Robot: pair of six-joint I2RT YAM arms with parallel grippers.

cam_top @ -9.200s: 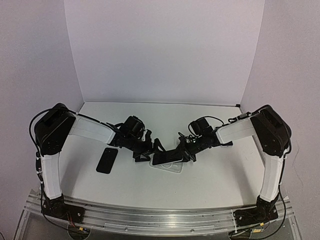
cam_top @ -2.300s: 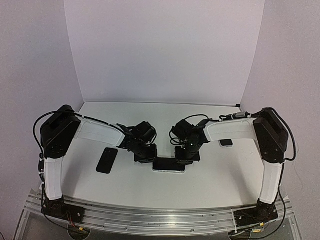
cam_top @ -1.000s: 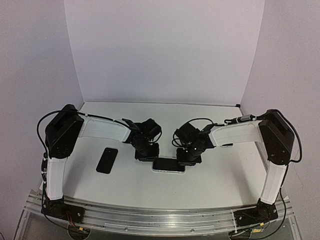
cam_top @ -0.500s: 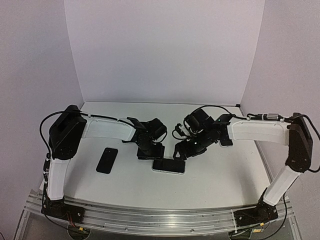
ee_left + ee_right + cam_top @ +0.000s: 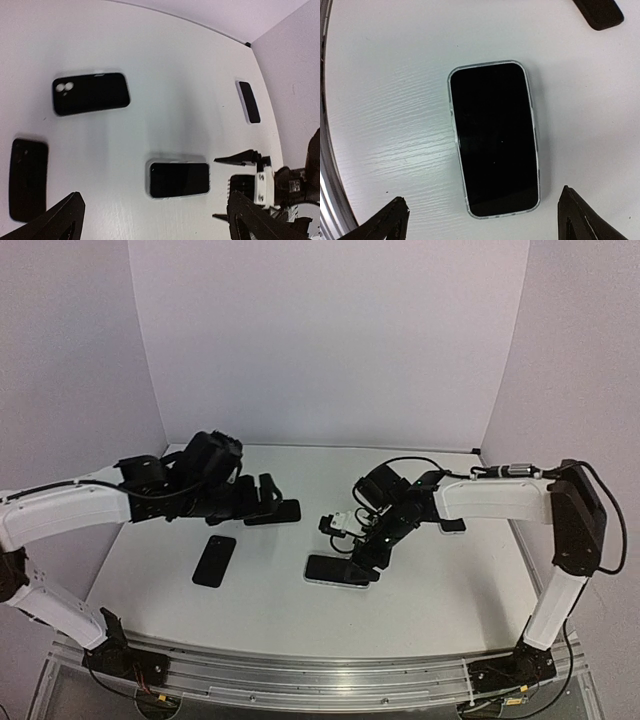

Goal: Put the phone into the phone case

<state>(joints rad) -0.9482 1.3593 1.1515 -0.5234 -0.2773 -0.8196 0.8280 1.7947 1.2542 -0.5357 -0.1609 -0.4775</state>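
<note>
The phone (image 5: 495, 137) lies flat in its case (image 5: 502, 213) on the desk (image 5: 420, 600), at the front middle. A second phone (image 5: 214, 560) lies to its left, well apart and about level with it. A third device (image 5: 90, 93) lies farther back, between those two. A fourth device (image 5: 248, 101) lies behind and to the right, toward the desk's right edge.

phone (image 5: 495, 137): black | phone case (image 5: 453, 125): clear, pale rim | second phone (image 5: 214, 560): black | table (image 5: 395, 100): white, faint grain
</note>
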